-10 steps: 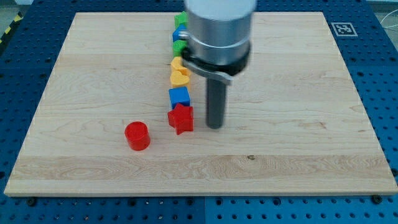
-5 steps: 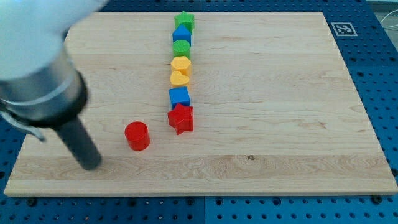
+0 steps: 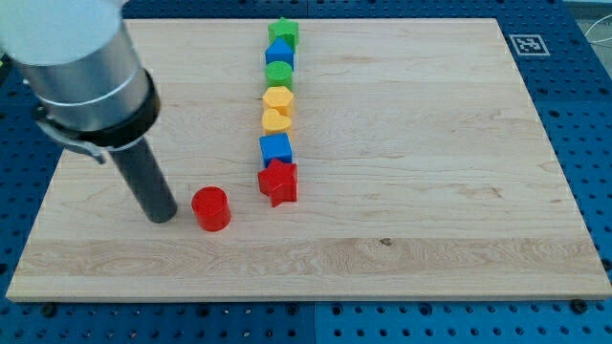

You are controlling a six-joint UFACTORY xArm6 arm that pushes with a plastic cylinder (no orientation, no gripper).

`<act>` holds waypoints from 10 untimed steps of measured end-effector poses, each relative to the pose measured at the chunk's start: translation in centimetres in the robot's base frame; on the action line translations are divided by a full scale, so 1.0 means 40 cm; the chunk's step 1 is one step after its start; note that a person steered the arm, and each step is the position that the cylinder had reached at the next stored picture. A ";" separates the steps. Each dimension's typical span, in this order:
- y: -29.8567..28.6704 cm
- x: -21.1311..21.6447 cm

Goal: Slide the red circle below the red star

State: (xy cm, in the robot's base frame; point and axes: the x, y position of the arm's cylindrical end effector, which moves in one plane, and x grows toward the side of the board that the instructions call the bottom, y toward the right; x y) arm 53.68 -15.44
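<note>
The red circle (image 3: 211, 208) lies on the wooden board (image 3: 430, 191), left of and slightly below the red star (image 3: 278, 182). A small gap separates them. My tip (image 3: 162, 216) rests on the board just left of the red circle, with a narrow gap between them. The dark rod rises up and to the left to the grey arm body (image 3: 81, 57).
Above the red star a column of blocks runs toward the view's top: blue block (image 3: 275, 148), yellow heart (image 3: 275, 119), yellow hexagon (image 3: 278, 97), green circle (image 3: 279, 74), blue block (image 3: 280, 53), green star (image 3: 283, 32). A marker tag (image 3: 526, 44) sits at the top right corner.
My tip went from right of the red star, to the board's lower left, then right and up to just left of the red circle. No block has moved.
</note>
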 end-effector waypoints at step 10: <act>0.129 -0.012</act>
State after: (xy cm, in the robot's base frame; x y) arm 53.21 -10.28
